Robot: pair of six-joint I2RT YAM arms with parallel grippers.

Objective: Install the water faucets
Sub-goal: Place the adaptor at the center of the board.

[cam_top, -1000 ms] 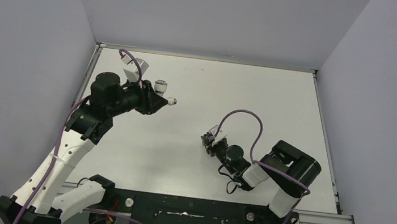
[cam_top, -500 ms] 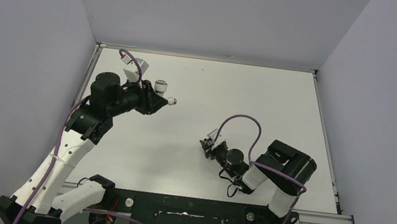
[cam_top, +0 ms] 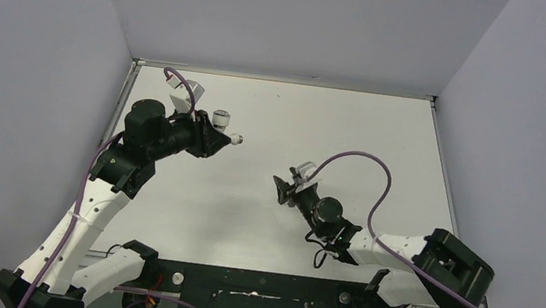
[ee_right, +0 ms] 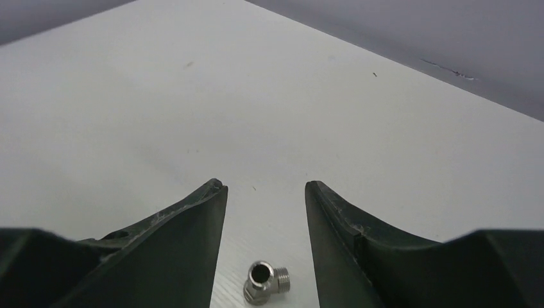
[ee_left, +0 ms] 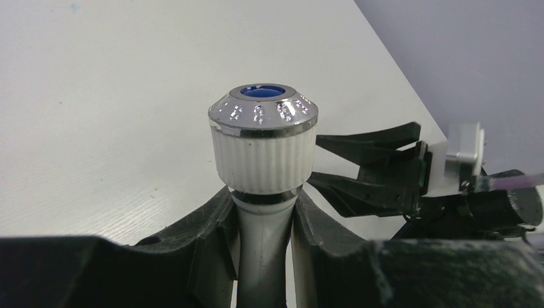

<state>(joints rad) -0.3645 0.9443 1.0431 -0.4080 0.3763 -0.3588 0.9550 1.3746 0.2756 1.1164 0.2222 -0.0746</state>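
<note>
My left gripper [cam_top: 222, 135] is raised at the far left of the table and shut on the white stem of a water faucet [cam_top: 220, 120]. In the left wrist view its chrome knob with a blue dot [ee_left: 263, 119] stands above the two fingers [ee_left: 212, 224]. My right gripper [cam_top: 280, 187] is raised near the table's middle, with its jaws open. Below it, a small metal threaded elbow fitting [ee_right: 266, 282] lies loose on the table. Neither finger touches it. The top view does not show the fitting.
The white table [cam_top: 321, 121] is enclosed by grey walls [cam_top: 46, 55] on the left, back and right. A metal rail [cam_top: 440, 304] runs along the near edge by the arm bases. A purple cable [cam_top: 363, 165] arcs over the right arm.
The right gripper has gone from shut to open. It has risen and its arm has stretched out, the elbow swinging toward the near right corner. The left arm and faucet have not moved.
</note>
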